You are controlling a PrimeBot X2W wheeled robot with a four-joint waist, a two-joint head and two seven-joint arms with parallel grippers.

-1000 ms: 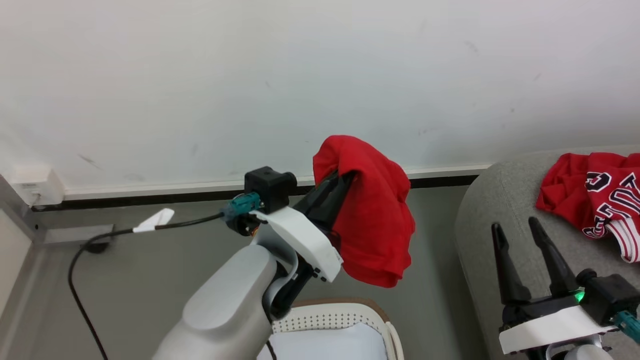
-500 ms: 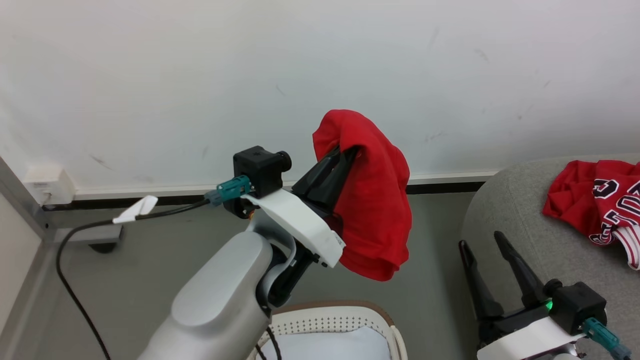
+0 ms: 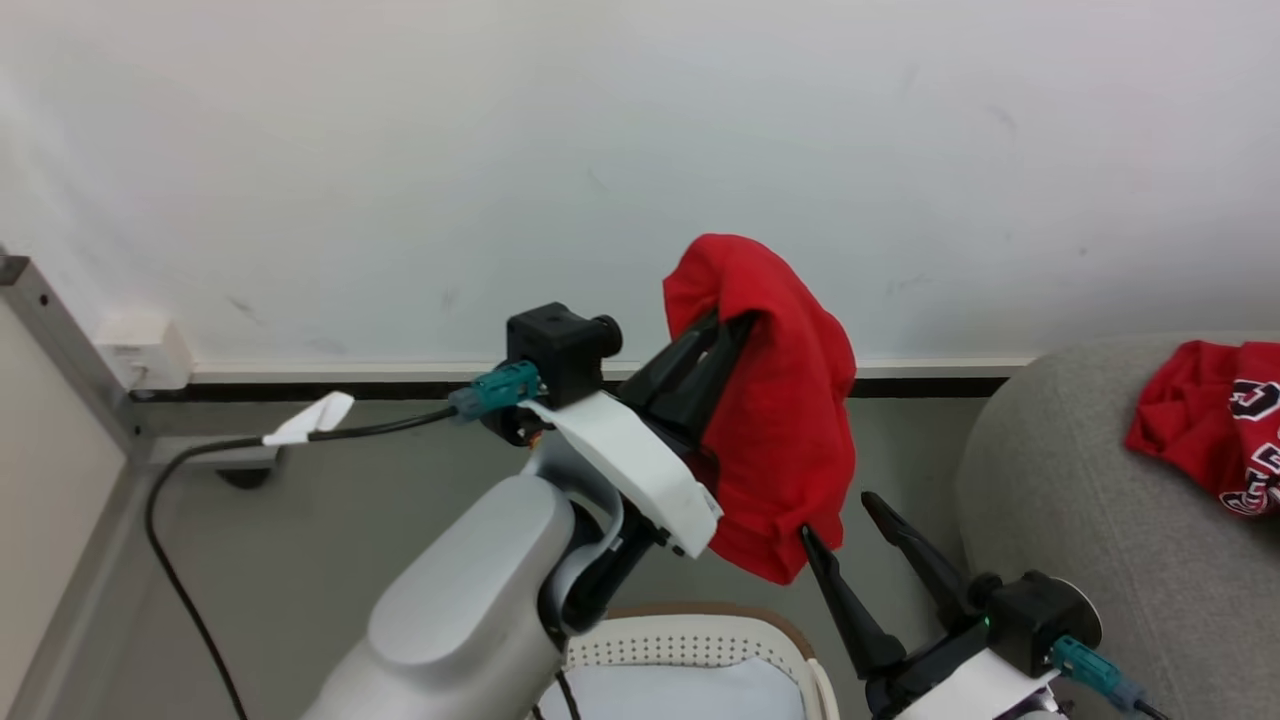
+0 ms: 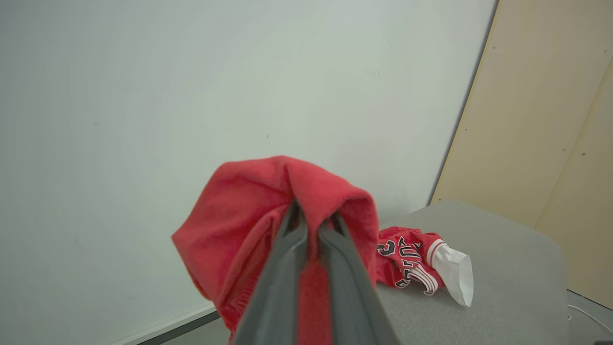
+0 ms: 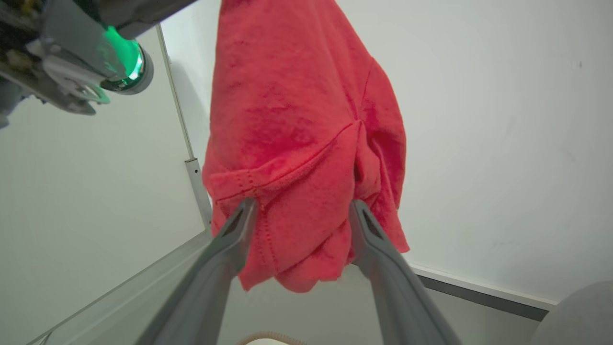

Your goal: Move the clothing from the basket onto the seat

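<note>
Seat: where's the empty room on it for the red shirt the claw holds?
The seat is bare along its rounded edge nearest the basket, up to the jersey. In the left wrist view, more grey is free past the jersey, toward the beige panel. Crowded only where the jersey lies.

We count 2 red garments. The plain red garment [image 3: 775, 400] is out of the basket, draped over and pinched between the closed fingers of the left gripper [image 3: 735, 322]. Its bunched hem hangs in the air near the rim of the basket [image 3: 680, 645], which is white and perforated with a brown rim. The jersey [image 3: 1235, 420] lies crumpled on the light grey seat [image 3: 1080, 520], black-and-white lettering facing up, well apart from the basket.
</note>
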